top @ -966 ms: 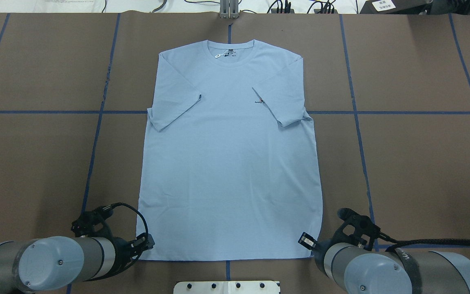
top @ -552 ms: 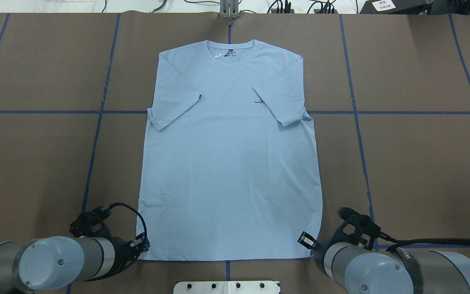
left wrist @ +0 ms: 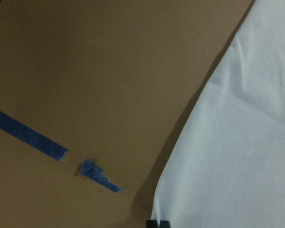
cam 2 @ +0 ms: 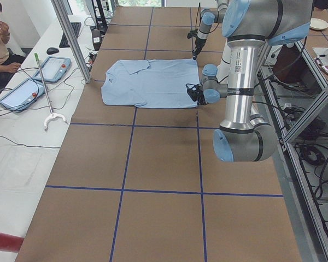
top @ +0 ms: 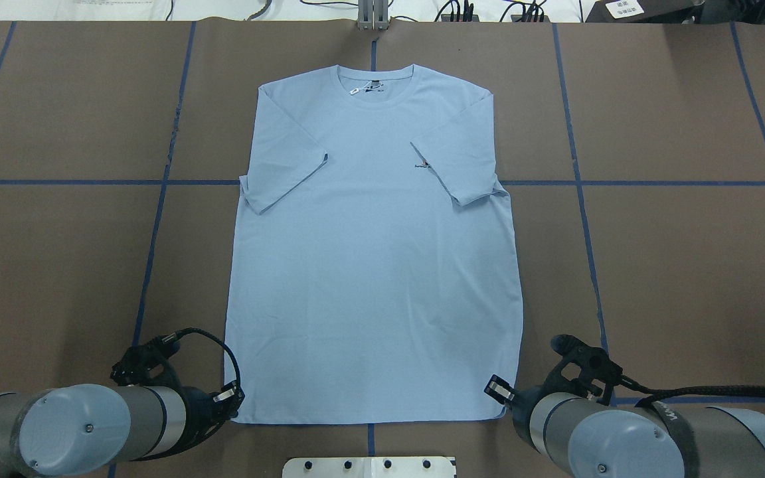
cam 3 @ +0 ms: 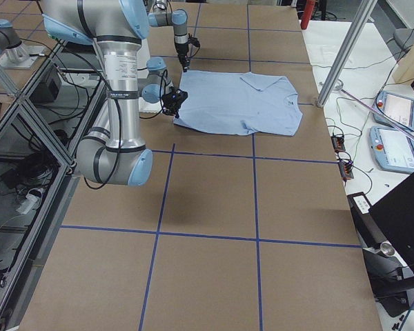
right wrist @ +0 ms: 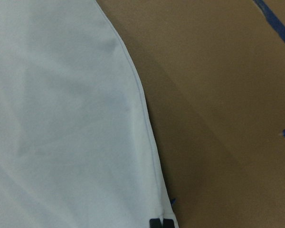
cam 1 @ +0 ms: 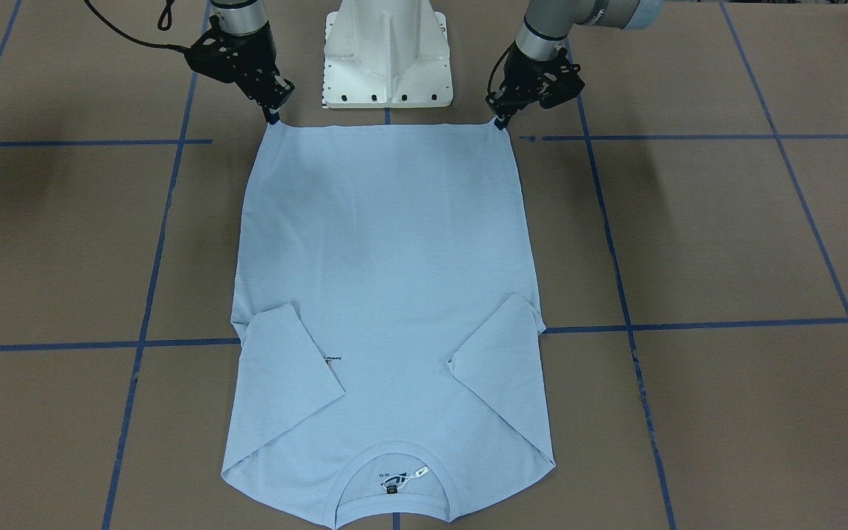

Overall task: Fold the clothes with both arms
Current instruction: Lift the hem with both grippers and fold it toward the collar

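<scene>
- Between the two claws, a light blue T-shirt (top: 372, 265) lies flat and chest-up on the brown table (top: 688, 279). Its hem (top: 369, 421) runs from one claw to the other, and its collar (top: 376, 70) is at the far end, well ahead of both.
- At one hem corner sits the left gripper (cam 1: 498, 122), at the other the right gripper (cam 1: 272, 115). Each pair of fingers appears pinched nearly closed on the cloth, and black tips show at the very corner in both wrist views.
- Both sleeves (top: 286, 162) lie turned inward onto the chest, ahead of the claws, leaving long, fairly straight side edges.
- The step in hand looks like lifting the hem to carry it forward toward the collar. Doing it well likely means raising both corners level and together. The hem should be kept taut between the claws so the middle does not sag and drag, and the travel should run straight along the shirt's length.
- A shallow pinch at a corner could slip, and an uneven pace between the arms would skew the fold.
- Outward of each claw lies only brown surface crossed by blue tape lines (top: 150, 265). The white pedestal base (cam 1: 387, 51) stands just behind the hem, between the arms, so the room to move is ahead, not back.
</scene>
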Available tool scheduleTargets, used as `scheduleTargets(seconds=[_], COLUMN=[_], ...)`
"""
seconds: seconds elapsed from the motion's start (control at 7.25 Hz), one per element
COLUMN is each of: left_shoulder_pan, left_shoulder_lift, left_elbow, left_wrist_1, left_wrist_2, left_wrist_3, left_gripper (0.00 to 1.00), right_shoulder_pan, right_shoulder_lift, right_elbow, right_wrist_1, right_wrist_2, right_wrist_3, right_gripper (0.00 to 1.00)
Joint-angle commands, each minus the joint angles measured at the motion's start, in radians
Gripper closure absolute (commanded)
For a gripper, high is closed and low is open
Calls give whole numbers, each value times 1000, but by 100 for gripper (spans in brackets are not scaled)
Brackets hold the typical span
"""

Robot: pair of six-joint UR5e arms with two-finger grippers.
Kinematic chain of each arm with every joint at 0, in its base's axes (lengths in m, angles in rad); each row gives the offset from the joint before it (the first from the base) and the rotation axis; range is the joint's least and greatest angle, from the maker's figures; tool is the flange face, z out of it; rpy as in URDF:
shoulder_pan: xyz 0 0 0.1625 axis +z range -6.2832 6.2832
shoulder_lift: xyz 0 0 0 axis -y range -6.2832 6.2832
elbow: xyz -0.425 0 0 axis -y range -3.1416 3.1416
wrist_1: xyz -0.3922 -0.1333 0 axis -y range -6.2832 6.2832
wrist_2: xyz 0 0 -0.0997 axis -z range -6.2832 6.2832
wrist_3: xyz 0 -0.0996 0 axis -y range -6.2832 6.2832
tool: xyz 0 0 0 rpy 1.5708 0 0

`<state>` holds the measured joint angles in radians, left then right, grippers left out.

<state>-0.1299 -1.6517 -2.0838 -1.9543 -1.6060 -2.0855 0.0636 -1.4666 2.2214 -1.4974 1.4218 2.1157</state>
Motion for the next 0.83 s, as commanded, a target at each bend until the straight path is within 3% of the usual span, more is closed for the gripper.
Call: scheduleTargets(seconds=[0.0,0.41,0.55,0.69], left_shoulder_pan=[12,0,-20,-130], left_shoulder_lift=[-6,-11,-37,-99], left_elbow=[-41,-151,-148,-128], left_wrist_1=[29,63,61,67], left_wrist_2=[-12,-58,-54,-57], left_wrist_3=[-120,-99,50,173], left_gripper=[100,100,100,100], right_shoulder_pan=[4,22,65,126], right_shoulder_lift=[-21,-81,-61,1], right_elbow=[58,123,116,71], right_wrist_1=[-1,-3,-3,-4], right_wrist_2=[3,8,11,11], right_wrist_3=[1,-2,-11,-51], right_gripper=[100,100,100,100])
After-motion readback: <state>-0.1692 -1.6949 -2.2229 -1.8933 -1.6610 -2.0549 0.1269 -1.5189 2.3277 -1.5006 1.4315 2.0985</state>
